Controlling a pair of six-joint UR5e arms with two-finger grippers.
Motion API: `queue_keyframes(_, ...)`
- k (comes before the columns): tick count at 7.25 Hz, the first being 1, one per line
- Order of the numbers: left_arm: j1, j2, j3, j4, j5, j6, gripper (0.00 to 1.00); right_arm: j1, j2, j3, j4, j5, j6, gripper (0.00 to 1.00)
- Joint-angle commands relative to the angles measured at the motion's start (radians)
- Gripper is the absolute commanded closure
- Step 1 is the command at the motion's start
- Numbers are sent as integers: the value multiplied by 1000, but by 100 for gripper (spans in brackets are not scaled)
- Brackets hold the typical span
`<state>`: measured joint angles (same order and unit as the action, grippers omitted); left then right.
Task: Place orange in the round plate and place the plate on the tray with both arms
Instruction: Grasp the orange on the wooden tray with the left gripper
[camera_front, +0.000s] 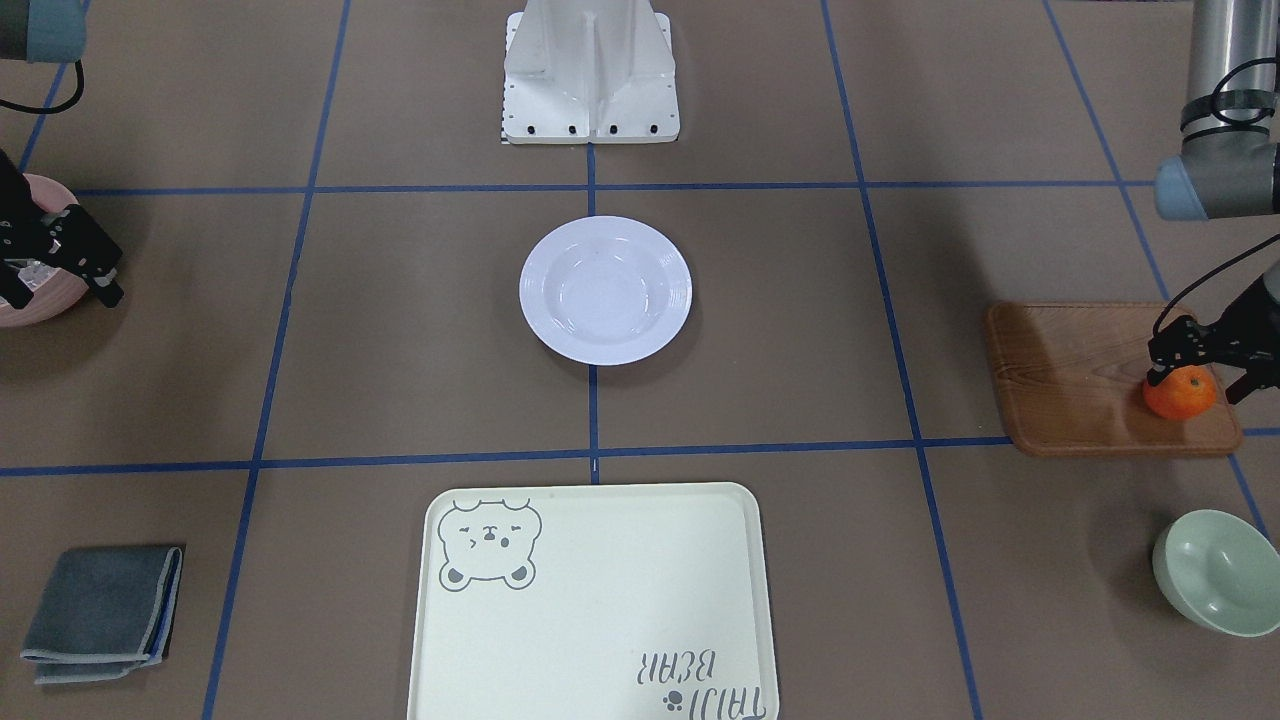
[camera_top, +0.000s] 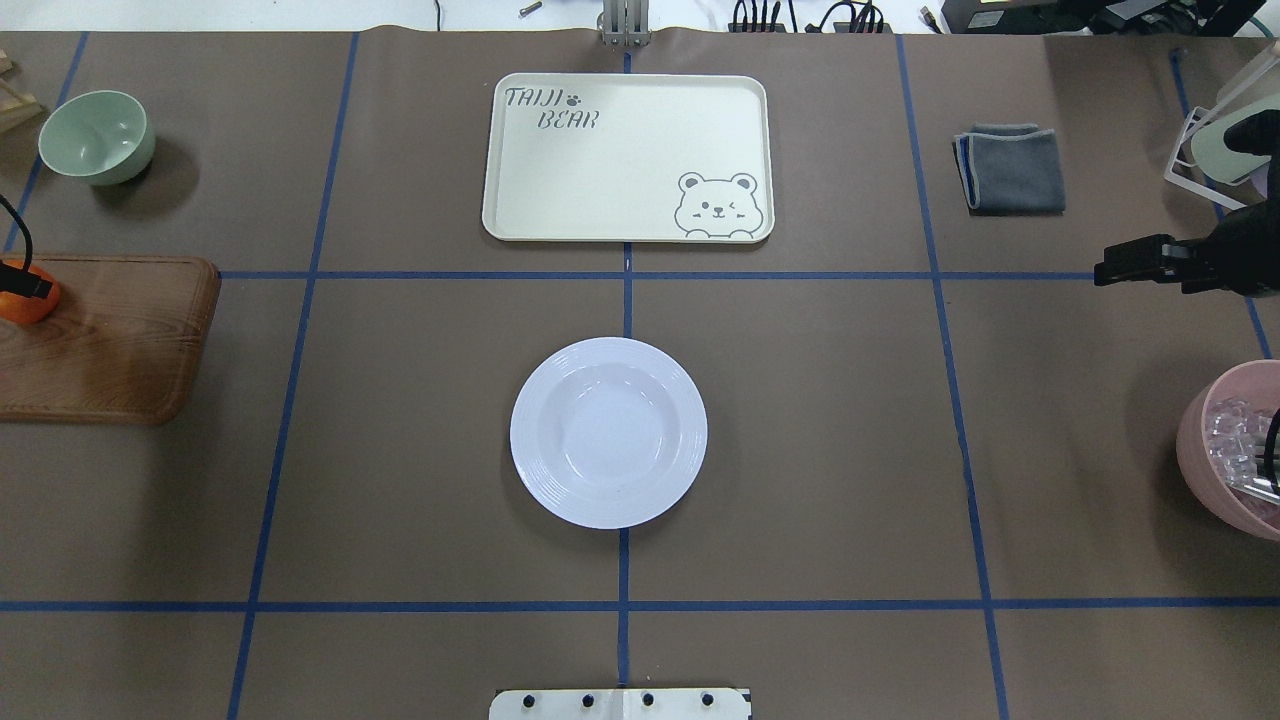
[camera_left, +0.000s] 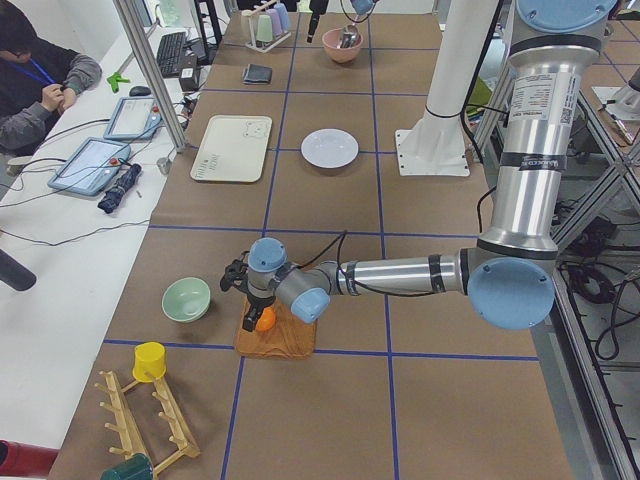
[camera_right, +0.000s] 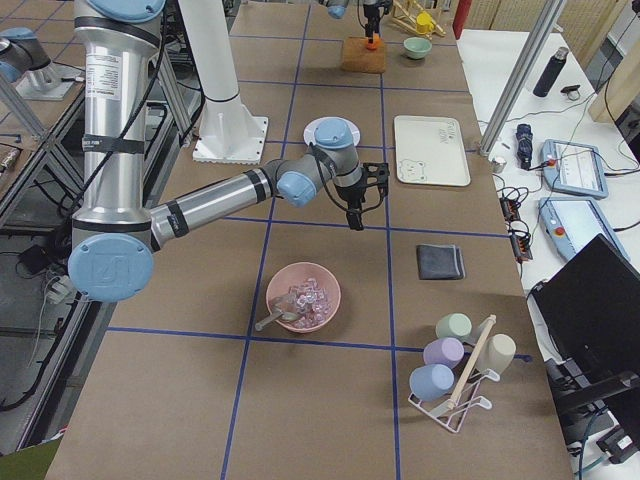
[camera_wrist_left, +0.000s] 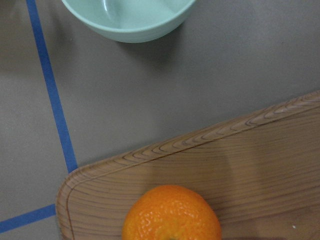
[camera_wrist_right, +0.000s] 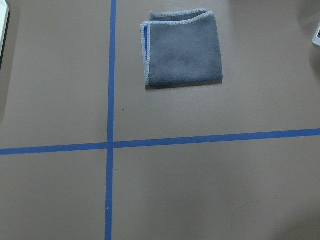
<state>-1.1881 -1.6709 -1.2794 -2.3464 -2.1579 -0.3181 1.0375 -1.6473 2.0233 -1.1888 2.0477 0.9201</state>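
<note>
First step, by the look of it: the left pincer, spread open, straddles the orange on the wooden board. The right pincer hangs released and empty. Next the left should clench, lift and carry to the round plate.

We read one piece of text, grey lettering in capitals that says "TAIJI BEAR", with a small paw print after the first word. It sits in a corner of the large pale cream-yellow rectangular tray. In the front-facing view it appears upside down. Dark printed bands on the silver left arm and right arm are too small to read.
</note>
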Motion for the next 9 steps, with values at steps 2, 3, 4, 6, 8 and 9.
queue_keyframes(2,50,-24,48,-25,49,2,2,-4,-2,-1,0,-15,-1,0)
queue_keyframes(3,51,-12,48,-40,49,5,2,-4,-2,-2,0,-15,-1,0)
queue_keyframes(4,51,-12,45,-47,47,1,8,-5,-2,-3,0,-20,-1,0)
queue_keyframes(6,51,-12,37,-47,36,10,98,-5,-2,-3,0,-23,-1,0)
queue_keyframes(8,36,-24,-7,-28,-64,8,100,-5,-2,-6,0,-23,-1,0)
queue_keyframes(9,-13,-52,-59,39,-130,-4,100,-5,0,-6,0,-21,-1,0)
